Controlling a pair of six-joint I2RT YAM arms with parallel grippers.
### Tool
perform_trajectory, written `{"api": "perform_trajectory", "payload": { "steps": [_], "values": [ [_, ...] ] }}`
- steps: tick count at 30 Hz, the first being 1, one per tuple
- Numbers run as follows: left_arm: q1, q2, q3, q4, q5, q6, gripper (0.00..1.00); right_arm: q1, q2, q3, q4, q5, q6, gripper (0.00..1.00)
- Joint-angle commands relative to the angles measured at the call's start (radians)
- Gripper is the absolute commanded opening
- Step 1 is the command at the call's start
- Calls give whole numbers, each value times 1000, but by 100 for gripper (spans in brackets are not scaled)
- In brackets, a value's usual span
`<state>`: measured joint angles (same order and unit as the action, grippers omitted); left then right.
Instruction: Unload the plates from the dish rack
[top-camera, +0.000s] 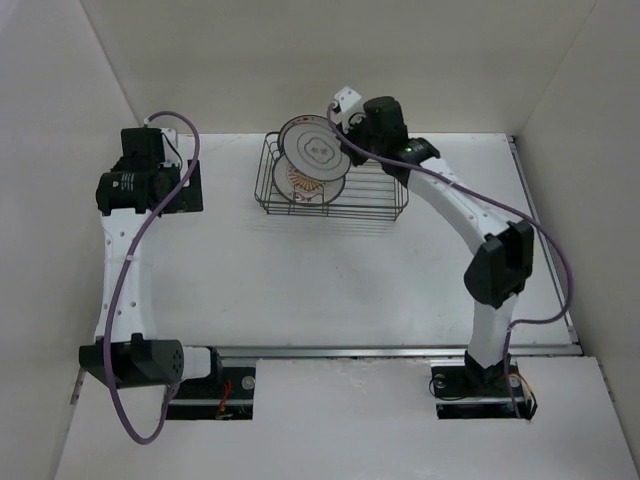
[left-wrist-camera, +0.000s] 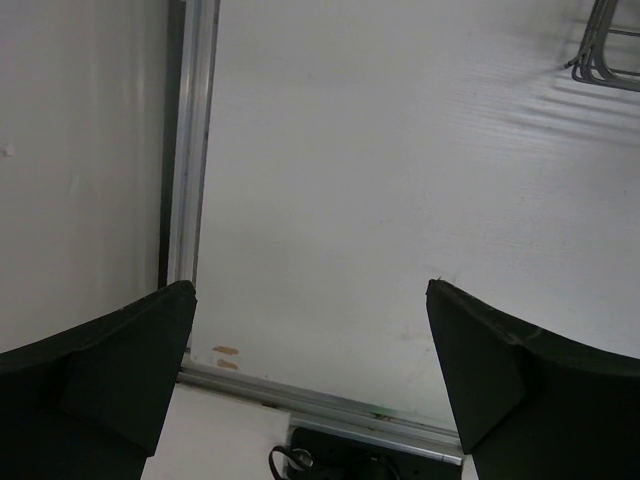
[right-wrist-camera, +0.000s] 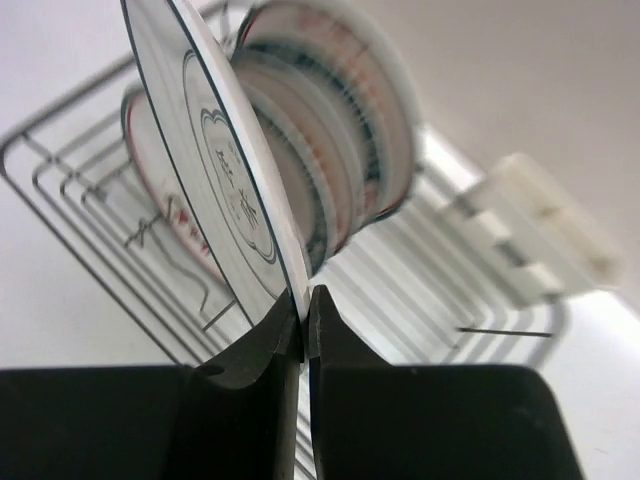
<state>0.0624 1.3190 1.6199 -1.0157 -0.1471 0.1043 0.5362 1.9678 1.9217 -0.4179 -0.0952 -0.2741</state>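
Fig.: R gripper (right-wrist-camera: 303, 300) pinches flower-outline plate (right-wrist-camera: 215, 170) by its rim, upright over dish rack (top-camera: 380, 205), other plates (right-wrist-camera: 340, 125) just behind. Risk: thin edge grip, so plate may pivot, slip or clip neighbours. L gripper (left-wrist-camera: 310, 300) spread wide, holding nothing.

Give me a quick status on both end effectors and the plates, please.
Right end effector shut on flower-outline plate by its rim, at the dish rack. Left end effector open, away from rack. Other plates racked; nothing blocking.

The flower-outline plate (top-camera: 313, 148) stands on edge, tilted, its rim pinched by the right hand (right-wrist-camera: 303, 308). The other plates (top-camera: 308, 187) stand upright in the dark wire dish rack (top-camera: 372, 196).
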Motion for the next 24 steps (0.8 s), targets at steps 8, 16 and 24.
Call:
{"api": "perform_trajectory", "payload": {
  "steps": [8,16,24],
  "values": [
    [-136,230,204,-4,161,87,100,-37,-432,-203,25,37,202,0],
    [-315,569,487,92,104,126,100,-48,-506,-648,-69,-457,406,0],
    [-355,690,469,377,205,146,95,-126,-393,-840,-10,-650,533,0]
  ]
}}
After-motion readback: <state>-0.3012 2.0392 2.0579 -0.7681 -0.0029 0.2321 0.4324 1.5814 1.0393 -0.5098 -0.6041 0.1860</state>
